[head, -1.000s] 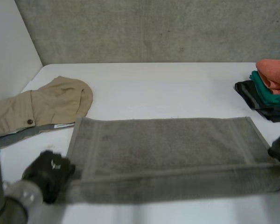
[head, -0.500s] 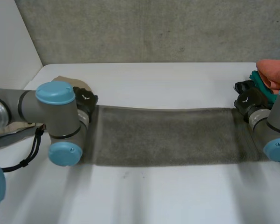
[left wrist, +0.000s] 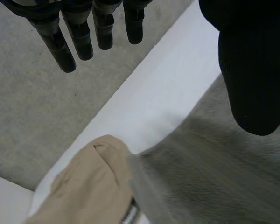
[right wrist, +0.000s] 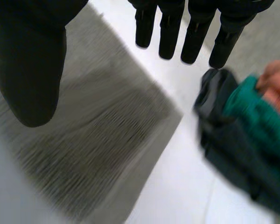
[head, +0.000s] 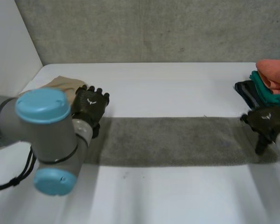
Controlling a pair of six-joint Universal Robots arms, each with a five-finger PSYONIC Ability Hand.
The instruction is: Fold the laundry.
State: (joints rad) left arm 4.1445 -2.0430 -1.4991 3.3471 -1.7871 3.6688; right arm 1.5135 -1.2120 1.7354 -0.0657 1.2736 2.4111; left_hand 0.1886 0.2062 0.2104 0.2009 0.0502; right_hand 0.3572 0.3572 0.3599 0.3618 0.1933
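Far left, a tan garment [head: 56, 84] lies on the white table [head: 177, 79]. Just beside it, the left hand [head: 89, 108] hovers over the left end of the grey towel [head: 177, 142], fingers straight, thumb well apart, holding nothing. The towel stretches across the table as a long strip, so the lengthwise fold looks done. At its right end the right hand [head: 267, 122] is spread and empty too, near the stack of folded clothes [head: 270, 86]. Next, I'd say: pinch one end's corners and carry it squarely over the other.
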